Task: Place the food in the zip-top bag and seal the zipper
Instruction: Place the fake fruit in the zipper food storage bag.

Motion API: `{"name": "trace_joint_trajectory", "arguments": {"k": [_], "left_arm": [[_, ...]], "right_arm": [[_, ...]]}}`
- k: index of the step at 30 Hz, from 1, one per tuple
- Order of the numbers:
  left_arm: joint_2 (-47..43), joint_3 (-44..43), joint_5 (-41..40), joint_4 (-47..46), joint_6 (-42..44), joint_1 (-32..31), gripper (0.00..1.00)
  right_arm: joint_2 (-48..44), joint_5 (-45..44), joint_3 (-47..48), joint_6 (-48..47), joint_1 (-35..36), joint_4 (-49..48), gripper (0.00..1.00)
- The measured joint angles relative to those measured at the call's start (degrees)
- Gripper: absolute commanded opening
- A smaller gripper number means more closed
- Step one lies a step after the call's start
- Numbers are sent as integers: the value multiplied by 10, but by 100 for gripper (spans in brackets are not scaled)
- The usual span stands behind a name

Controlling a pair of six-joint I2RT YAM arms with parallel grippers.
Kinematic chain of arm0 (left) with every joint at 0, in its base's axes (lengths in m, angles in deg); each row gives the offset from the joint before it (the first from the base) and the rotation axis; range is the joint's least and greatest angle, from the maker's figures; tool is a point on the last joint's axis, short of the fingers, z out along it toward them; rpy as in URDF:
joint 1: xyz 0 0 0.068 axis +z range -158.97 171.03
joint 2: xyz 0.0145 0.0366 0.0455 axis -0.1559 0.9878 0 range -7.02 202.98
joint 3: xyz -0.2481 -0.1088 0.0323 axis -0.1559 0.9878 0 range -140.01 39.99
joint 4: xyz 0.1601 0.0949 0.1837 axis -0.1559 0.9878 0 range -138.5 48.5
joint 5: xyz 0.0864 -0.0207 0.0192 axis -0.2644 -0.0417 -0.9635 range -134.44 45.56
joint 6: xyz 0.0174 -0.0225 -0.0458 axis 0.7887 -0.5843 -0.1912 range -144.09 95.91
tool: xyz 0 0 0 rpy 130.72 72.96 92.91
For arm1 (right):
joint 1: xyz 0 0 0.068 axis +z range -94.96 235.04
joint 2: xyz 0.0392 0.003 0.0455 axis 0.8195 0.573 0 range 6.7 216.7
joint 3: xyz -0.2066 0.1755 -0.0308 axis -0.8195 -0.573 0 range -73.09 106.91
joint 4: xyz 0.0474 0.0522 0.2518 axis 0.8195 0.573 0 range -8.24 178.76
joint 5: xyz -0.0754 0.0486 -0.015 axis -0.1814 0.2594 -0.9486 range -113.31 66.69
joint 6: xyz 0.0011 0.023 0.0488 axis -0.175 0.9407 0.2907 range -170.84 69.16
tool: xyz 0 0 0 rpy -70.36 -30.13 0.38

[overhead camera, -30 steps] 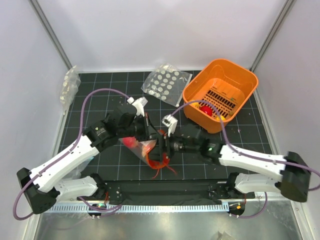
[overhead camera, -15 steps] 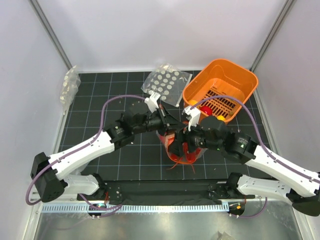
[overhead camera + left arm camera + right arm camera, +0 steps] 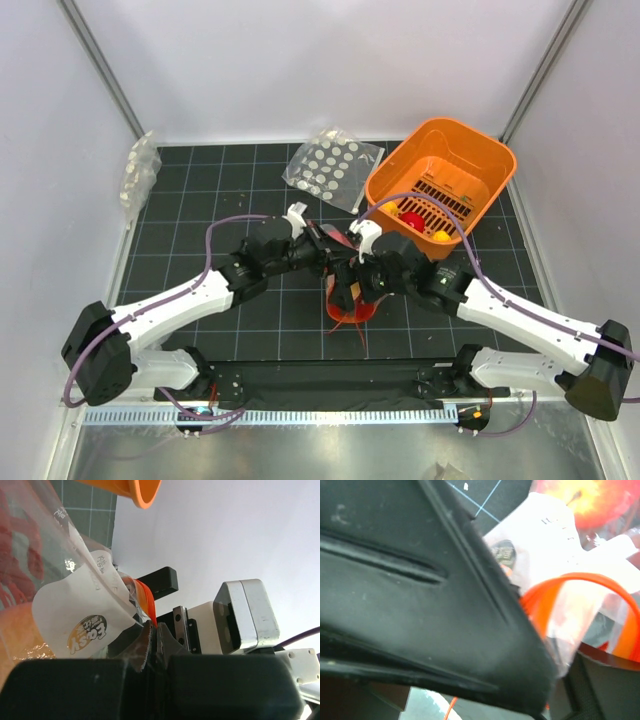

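Observation:
The zip-top bag (image 3: 349, 303) hangs between both arms over the middle of the mat. It is clear, and the red-yellow food shows inside with thin strings (image 3: 357, 327) trailing below. My left gripper (image 3: 335, 262) is shut on the orange-red zipper (image 3: 146, 596) at the bag's mouth. The white label (image 3: 75, 611) sits just left of the jaws. My right gripper (image 3: 354, 284) is open against the mouth. One black finger (image 3: 435, 595) fills its view beside the looped zipper (image 3: 580, 582). A red-yellow fruit ball (image 3: 580, 495) lies behind the label.
The orange slotted basket (image 3: 388, 172) stands at the back right with a red ball (image 3: 412, 218) and two yellow ones (image 3: 440, 236) inside. A clear bag of white discs (image 3: 330, 165) lies behind the arms. Another clear bag (image 3: 138, 175) sits at the left edge.
The left arm carried the bag from the mat's left-centre toward the middle. The right arm swung in closer to the bag's mouth. The left gripper kept its hold.

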Motion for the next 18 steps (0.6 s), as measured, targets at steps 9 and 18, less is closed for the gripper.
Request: {"name": "trace_joint_trajectory", "arguments": {"k": [9, 18], "left_arm": [[-4, 17, -8, -19, -53, 11, 0], [-4, 17, -29, -52, -114, 13, 0]], "right_arm": [[16, 5, 15, -12, -19, -5, 100], [20, -15, 24, -17, -21, 5, 100]]}}
